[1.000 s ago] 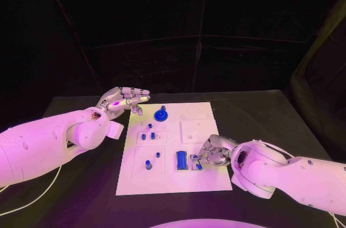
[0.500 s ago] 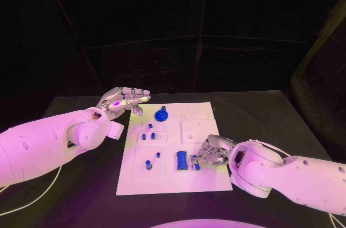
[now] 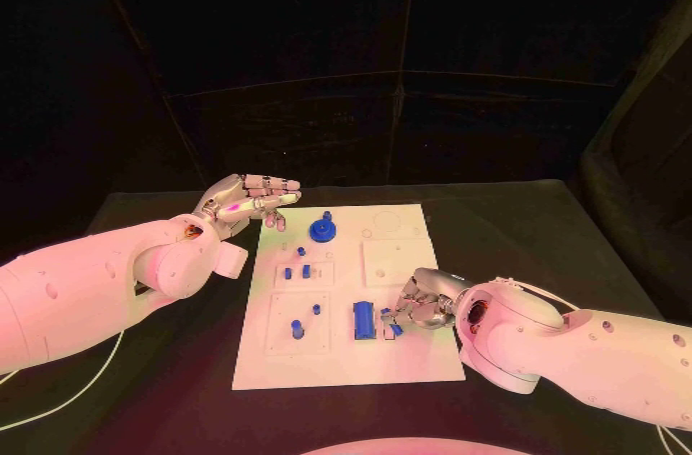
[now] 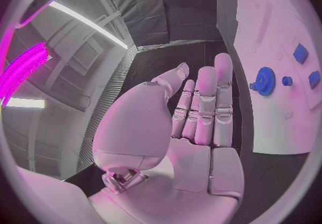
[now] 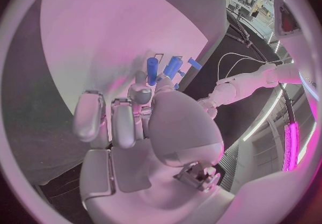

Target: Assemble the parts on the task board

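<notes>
The right hand (image 3: 420,308) works fingertips-down beside a blue block (image 3: 364,320) on the task board (image 3: 411,360), grip unclear; seating a part looks the step underway. The left hand (image 3: 245,201) hovers empty, fingers straight.

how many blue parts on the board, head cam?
9: gear at the far end, small peg just behind it; small stud just nearer; two pegs mid-board; two more nearer, left; long block; one piece at the right hand. Others may hide under it.
</notes>
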Tool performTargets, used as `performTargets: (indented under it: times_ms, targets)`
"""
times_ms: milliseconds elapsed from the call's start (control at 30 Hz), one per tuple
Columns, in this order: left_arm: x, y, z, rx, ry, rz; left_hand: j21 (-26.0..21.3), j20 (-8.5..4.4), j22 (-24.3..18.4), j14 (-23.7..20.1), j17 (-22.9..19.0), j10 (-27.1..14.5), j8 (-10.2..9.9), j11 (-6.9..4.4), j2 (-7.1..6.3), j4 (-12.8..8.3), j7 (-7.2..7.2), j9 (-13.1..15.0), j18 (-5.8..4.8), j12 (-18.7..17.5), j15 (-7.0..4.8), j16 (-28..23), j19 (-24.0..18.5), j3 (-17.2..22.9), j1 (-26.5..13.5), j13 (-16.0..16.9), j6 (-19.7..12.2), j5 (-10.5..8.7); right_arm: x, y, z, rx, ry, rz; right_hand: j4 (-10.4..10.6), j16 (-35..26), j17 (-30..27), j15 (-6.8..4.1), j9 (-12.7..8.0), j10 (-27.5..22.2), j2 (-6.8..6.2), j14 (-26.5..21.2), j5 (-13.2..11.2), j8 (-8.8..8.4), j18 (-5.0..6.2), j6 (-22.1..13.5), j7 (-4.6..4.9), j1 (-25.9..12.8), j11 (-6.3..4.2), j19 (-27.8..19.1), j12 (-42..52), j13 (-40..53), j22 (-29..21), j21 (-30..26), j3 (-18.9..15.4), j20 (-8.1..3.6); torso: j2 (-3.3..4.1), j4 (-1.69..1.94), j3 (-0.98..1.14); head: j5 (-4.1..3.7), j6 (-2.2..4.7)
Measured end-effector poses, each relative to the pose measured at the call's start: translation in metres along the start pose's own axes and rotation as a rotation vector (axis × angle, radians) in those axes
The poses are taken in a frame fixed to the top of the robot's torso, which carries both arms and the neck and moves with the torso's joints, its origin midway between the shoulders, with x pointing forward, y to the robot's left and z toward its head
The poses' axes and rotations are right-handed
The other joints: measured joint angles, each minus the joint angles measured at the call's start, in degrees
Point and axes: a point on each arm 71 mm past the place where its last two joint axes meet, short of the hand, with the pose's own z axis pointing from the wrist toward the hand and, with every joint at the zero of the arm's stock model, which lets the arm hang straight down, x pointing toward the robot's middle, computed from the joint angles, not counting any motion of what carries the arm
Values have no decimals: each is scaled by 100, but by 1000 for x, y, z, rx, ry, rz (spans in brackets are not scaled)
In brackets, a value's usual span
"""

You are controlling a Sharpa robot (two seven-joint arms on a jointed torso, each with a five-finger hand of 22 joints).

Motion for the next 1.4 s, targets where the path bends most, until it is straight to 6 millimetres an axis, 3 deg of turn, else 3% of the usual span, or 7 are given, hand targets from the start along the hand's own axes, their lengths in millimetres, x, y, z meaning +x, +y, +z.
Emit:
performTargets:
  times_ms: [233, 333, 533, 733, 933, 1267, 1400]
  targets:
    - [0, 0, 0, -2, 1, -1, 0, 0, -2, -7, -3, -21, 0, 20, 0, 0, 0, 0, 0, 0, -7, 0, 0, 0, 0, 0, 0, 0, 0, 0, 1, 0, -1, -15, 8, 0, -14, 0, 51, 20, 52, 0, -855, 0, 0, 19, 19, -234, 21, 0, 0, 23, -4, 0, -188, 0, -4, -1, 1, -2, -3]
    - [0, 0, 0, -3, 2, -1, 0, 0, -2, -7, -3, -21, 0, 21, 0, 0, 0, 0, 0, 0, -7, 0, 0, 0, 0, 0, 0, 0, 0, 0, 1, -1, 0, -20, 10, 0, -14, 0, 67, 20, 70, 0, -1014, 0, 0, 19, 19, -278, 20, 0, 0, 32, -4, 0, -234, 0, -7, -2, 2, -3, -3]
    - [0, 0, 0, -5, 4, -1, 0, 0, -2, -7, -3, -21, 0, 20, 0, 0, 0, 0, 0, 0, -7, 0, 0, 0, 0, 0, 0, 0, 1, 2, -1, -8, 8, -29, 7, 0, 38, 0, 94, 65, 107, 0, -1012, 0, 0, 41, -3, -315, 2, 0, 92, 125, 16, 0, -244, 0, -14, -9, 5, -9, -4]
    - [0, 0, 0, -6, 4, -2, 0, 0, -1, -7, -3, -21, 0, 20, 0, 0, 0, 0, 0, 0, -7, 0, 0, 0, 0, 0, 0, 0, 3, 4, -2, -13, 26, -41, -217, 50, 73, -36, 139, 185, 222, -6, -592, 0, 0, 133, -59, 96, -62, 21, 335, 333, 83, 43, -120, -21, -17, -14, 7, -16, -1]
    - [0, 0, 0, -8, 5, -2, 0, 0, -1, -7, -9, -21, 0, 20, 0, 0, 0, 0, 0, 0, -7, 0, 0, 0, 0, 0, 0, 0, 2, 4, -2, -18, 32, -58, -507, 79, 72, -63, 151, 206, 286, -20, -1015, 0, 0, 150, -75, 551, -82, 42, 349, 384, 106, 43, 112, -42, -19, -14, 7, -24, 3]
    - [0, 1, -1, -9, 5, -2, 0, 0, -1, -7, -8, -20, 0, 20, 0, 0, 0, 0, 0, 0, -7, 0, 0, 0, 0, 0, 0, 0, 2, 6, -2, -27, 29, -74, -537, 79, 71, -62, 161, 256, 313, -20, -879, -1, 0, 172, -92, 613, -92, 53, 428, 464, 124, 43, 150, -54, -19, -13, 7, -25, 0]
    - [0, 1, -1, -10, 5, -2, 0, 0, 0, -7, -8, -20, 0, 20, 0, 0, 0, 0, 0, 0, -7, 0, 0, 0, 0, 0, 0, 0, 3, 7, -2, -29, 28, -75, -426, 94, 71, -62, 173, 318, 429, -20, -747, -2, 0, 185, -103, 498, -92, 62, 487, 523, 159, 69, 177, -62, -19, -13, 8, -24, -3]
